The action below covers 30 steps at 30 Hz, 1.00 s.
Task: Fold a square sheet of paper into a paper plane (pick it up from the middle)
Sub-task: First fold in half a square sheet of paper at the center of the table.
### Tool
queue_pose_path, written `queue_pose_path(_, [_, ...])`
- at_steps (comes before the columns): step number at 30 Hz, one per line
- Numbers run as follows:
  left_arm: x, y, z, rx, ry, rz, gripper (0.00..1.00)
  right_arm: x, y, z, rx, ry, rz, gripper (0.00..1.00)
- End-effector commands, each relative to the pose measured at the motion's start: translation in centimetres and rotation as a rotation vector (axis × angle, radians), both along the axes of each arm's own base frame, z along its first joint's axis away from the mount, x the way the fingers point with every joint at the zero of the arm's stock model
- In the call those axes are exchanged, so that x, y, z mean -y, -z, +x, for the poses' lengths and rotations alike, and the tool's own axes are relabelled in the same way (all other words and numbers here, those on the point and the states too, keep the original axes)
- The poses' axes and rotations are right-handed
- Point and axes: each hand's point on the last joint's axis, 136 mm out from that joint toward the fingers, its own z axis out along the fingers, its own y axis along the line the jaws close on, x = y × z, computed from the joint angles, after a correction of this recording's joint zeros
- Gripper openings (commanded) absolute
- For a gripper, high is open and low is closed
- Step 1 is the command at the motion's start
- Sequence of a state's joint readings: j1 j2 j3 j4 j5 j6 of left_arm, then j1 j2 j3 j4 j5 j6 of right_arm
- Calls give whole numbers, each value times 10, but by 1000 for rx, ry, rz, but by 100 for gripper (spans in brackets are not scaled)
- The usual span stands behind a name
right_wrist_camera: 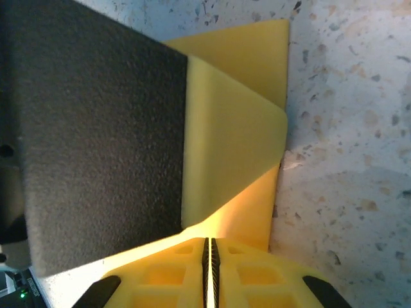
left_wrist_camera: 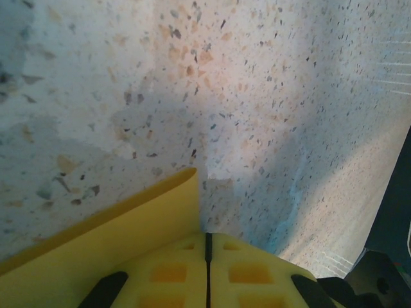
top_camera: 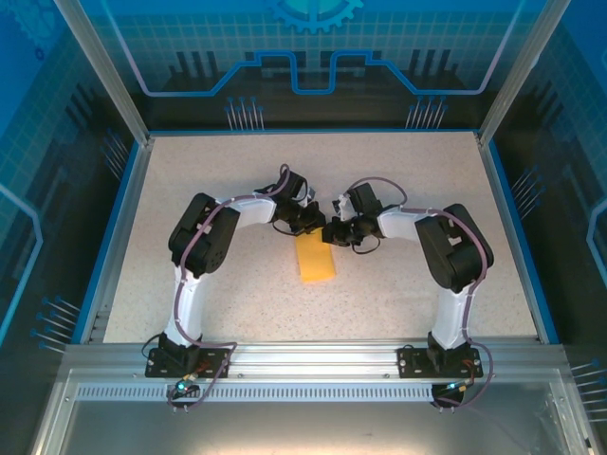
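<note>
left arm [top_camera: 190,294], right arm [top_camera: 453,303]: white links, black joints | cables [top_camera: 379,181]: purple | fingers [left_wrist_camera: 250,269]: yellow, gridded

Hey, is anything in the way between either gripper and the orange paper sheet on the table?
Nothing visible is. The left gripper and right gripper are both already at the far edge of the square sheet of paper, the left one's jaws shut and apparently pinching it, the right one's still slightly open.
</note>
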<state>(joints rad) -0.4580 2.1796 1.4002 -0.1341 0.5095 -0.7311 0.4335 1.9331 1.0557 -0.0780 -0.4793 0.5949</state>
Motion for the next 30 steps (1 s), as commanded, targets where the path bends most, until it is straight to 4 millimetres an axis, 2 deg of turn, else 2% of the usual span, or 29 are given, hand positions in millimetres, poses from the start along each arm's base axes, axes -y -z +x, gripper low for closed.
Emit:
queue_pose_path(1, [-7, 14, -3, -20, 5, 42, 8, -4, 9, -9, -54, -22, -15, 13])
queue_pose_path(5, [-11, 22, -6, -28, 3, 66, 7, -1, 17, -19, -100, -31, -30, 13])
queue_pose_path(11, [-17, 32, -9, -43, -3, 90, 7, 2, 17, -50, -166, -76, -9, 13])
queue_pose_path(17, [-22, 38, -10, -46, -10, 107, 7, 12, 24, -88, -228, -85, -38, 13])
queue_pose_path(22, [-22, 38, -10, -43, -6, 108, 7, 24, 35, -133, -297, -87, -63, 13])
queue_pose_path(25, [-22, 37, -10, -43, -5, 108, 7, 29, 31, -150, -307, -95, -74, 13])
queue_pose_path(27, [-22, 38, -11, -44, -4, 109, 7, 32, 24, -153, -298, -96, -80, 13])
queue_pose_path(29, [-22, 38, -11, -45, -2, 109, 7, 34, 8, -147, -257, -104, -96, 13])
queue_pose_path(30, [-22, 38, -11, -45, -3, 110, 7, 32, -5, -137, -215, -98, -91, 13])
